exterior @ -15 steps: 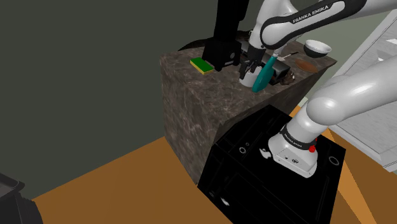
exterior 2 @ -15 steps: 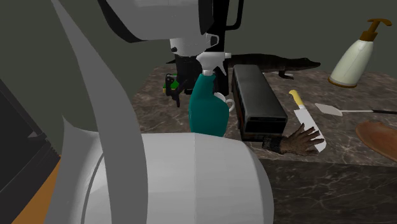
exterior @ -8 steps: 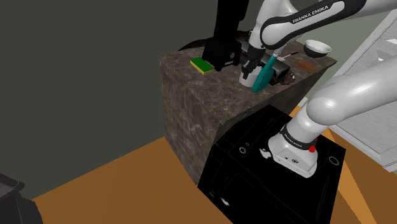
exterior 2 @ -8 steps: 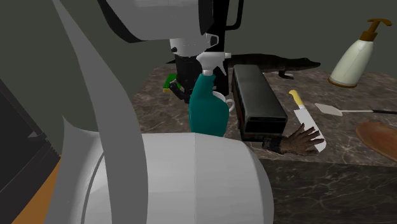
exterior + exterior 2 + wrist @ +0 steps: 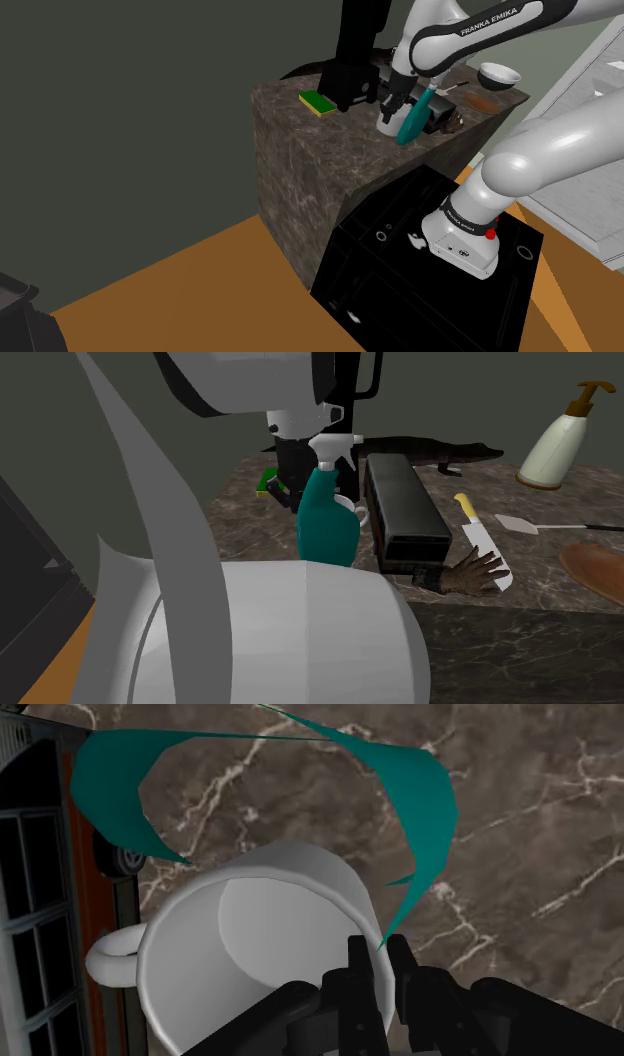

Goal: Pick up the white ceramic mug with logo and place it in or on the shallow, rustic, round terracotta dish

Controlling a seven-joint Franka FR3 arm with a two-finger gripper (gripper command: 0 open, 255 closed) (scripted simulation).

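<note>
Right under my wrist on the dark marble worktop (image 5: 300, 150) sits the white mug (image 5: 250, 944), upright, with its handle pointing toward a long black box (image 5: 402, 512). My jaws are pinched onto the mug's rim wall, one side inside the cup and the other outside. A teal spray bottle (image 5: 328, 522) stands just beside the mug. The terracotta dish (image 5: 596, 567) is well apart from it, way down the worktop.

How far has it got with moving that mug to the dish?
Done: the gripper pinches the wall of the white mug. In hand: the grasp, with the mug standing on the marble counter. Left: lifting it and setting it in the brown dish.
</note>
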